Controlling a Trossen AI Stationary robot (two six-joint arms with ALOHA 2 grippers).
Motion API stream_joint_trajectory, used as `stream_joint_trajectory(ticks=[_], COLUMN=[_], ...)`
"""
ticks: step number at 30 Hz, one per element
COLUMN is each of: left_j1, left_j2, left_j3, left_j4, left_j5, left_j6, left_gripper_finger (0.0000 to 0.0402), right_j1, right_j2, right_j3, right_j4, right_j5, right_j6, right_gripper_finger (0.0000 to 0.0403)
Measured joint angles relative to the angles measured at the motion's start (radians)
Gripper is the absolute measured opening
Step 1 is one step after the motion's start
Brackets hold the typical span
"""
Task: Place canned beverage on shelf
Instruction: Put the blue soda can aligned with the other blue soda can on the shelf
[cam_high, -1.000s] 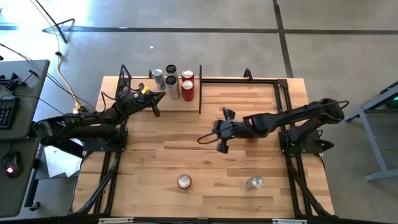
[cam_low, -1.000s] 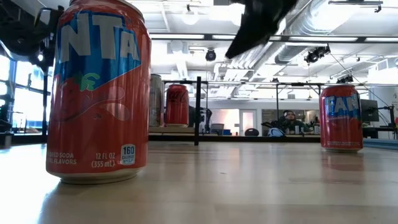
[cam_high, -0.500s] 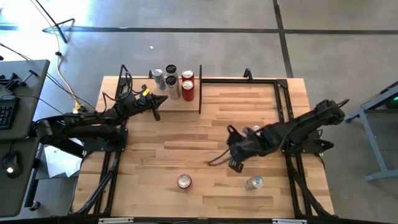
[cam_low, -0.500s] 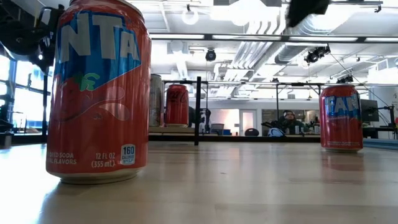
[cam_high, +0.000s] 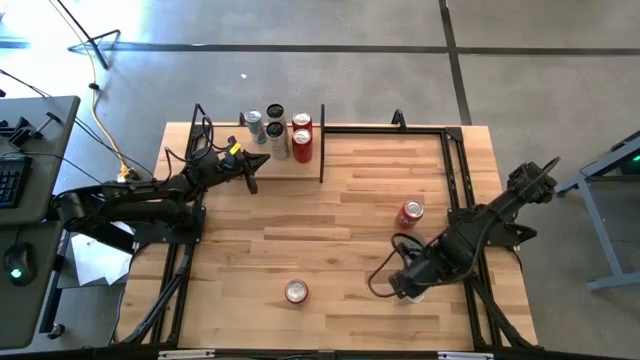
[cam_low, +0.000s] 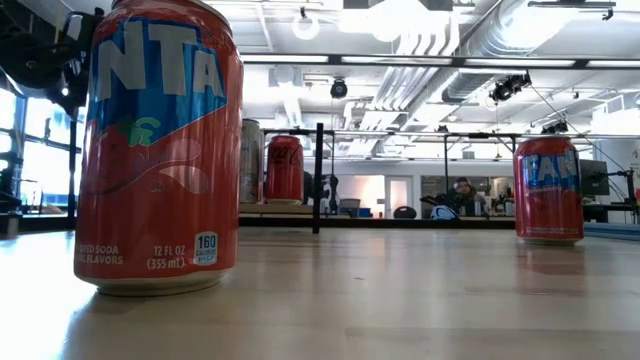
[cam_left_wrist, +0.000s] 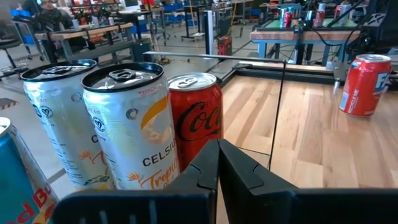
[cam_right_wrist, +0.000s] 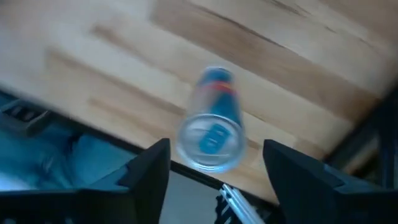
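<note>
1. Your right gripper (cam_high: 404, 284) hangs over the blue-and-silver can (cam_right_wrist: 211, 127) near the table's (cam_high: 340, 210) front right edge, fingers (cam_right_wrist: 144, 171) spread either side of it, not touching.
2. Your left gripper (cam_high: 250, 170) waits by the shelf (cam_high: 262, 166) at the table's far left edge, fingers (cam_left_wrist: 205, 171) pressed together.
3. The shelf carries five cans (cam_high: 277, 131); a red can (cam_high: 409, 212) stands mid-right, another (cam_high: 295, 291) near the front edge.

A slim silver-and-blue can (cam_right_wrist: 211, 121) stands on the slatted wooden worktop (cam_right_wrist: 280, 74), seen from above near the worktop's edge. The right gripper (cam_right_wrist: 214, 171) hangs over it, its dark fingers (cam_right_wrist: 146, 174) spread apart on either side.
</note>
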Motion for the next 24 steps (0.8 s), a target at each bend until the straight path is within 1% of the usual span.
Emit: stream_joint_trajectory(ticks=[4,7,10,13,24], left_j1=[-0.012,-0.021,-0.027,-0.027,-0.027], left_j2=[0.000,0.000,0.000,0.000,0.000], left_j3=[0.000,0.000,0.000,0.000,0.001], left_j4=[0.000,-0.001,-0.001,-0.001,-0.003], left_j5=[0.000,0.000,0.000,0.000,0.000], left_j6=[0.000,0.000,0.000,0.000,0.000], left_gripper_finger=[0.0000,0.0000,0.0000,0.0000,0.0000], right_j1=[0.033,0.037,0.035,0.027,0.019], right_j2=[0.023,0.056,0.093,0.123,0.160], right_j3=[0.000,0.000,0.000,-0.001,-0.001], right_j4=[-0.036,-0.028,0.001,0.017,0.039], right_j5=[-0.017,-0.019,-0.042,-0.043,-0.041], right_j6=[0.175,0.221,0.230,0.228,0.203], right_gripper_finger=[0.0270,0.0289,0.0299,0.0301,0.0301])
